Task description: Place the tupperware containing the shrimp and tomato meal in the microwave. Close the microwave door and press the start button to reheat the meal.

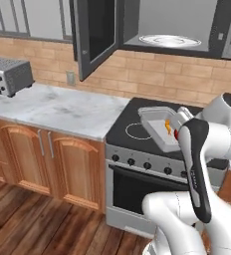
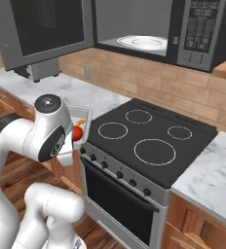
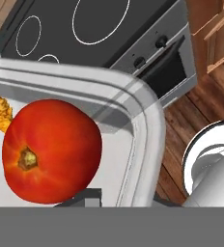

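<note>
Jaws narrow, clamped on tupperware (image 1: 155, 124) rim; gripper (image 1: 178, 130) airborne.

Before me a brick wall (image 1: 152, 74), marble bench (image 1: 62, 112) over wooden cabinets (image 1: 48, 159), black-topped oven (image 2: 149, 141), toaster (image 1: 8, 74), plank floor (image 1: 48, 224), window (image 1: 33, 17) upper left.

White arm folded at elbow, wrist raised mid-air, gripper (image 1: 176, 130) clamped on a rim

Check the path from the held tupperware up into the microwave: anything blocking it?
Nothing visible does. The tupperware hangs above the stove, below the microwave cavity. The microwave door is swung open to the left, and the turntable is bare.
</note>
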Tool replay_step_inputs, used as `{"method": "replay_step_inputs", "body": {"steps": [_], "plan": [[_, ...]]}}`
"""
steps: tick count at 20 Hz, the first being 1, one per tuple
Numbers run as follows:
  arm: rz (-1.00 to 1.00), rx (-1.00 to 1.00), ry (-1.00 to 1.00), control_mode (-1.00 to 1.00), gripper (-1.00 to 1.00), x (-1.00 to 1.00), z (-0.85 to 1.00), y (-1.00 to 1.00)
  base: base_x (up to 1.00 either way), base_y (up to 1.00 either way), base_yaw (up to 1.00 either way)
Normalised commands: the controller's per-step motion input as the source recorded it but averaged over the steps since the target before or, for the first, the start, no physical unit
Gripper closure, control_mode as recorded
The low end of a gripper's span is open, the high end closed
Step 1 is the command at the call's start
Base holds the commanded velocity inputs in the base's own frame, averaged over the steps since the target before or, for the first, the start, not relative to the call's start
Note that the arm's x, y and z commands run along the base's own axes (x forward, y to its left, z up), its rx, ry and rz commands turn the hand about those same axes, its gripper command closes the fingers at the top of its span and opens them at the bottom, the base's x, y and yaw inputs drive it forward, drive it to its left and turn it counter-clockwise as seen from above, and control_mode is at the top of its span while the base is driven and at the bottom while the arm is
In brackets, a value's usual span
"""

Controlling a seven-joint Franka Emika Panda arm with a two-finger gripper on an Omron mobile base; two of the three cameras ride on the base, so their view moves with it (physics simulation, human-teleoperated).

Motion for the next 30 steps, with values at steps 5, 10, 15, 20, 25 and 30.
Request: {"method": "replay_step_inputs", "body": {"steps": [5, 10, 15, 20, 25, 30], "plan": [[0.0, 0.0, 0.0, 1.0, 1.0, 0.0, 0.0, 0.0, 0.77, 0.16, -0.24], [0.0, 0.0, 0.0, 1.0, 1.0, 0.0, 0.0, 0.0, 0.72, 0.11, -0.24], [0.0, 0.0, 0.0, 1.0, 1.0, 0.0, 0.0, 0.0, 0.52, 0.1, -0.24], [0.0, 0.0, 0.0, 1.0, 1.0, 0.0, 0.0, 0.0, 0.28, 0.08, -0.25], [0.0, 0.0, 0.0, 1.0, 1.0, 0.0, 0.0, 0.0, 0.26, 0.13, -0.24], [0.0, 0.0, 0.0, 1.0, 1.0, 0.0, 0.0, 0.0, 0.43, 0.12, -0.13]]}}
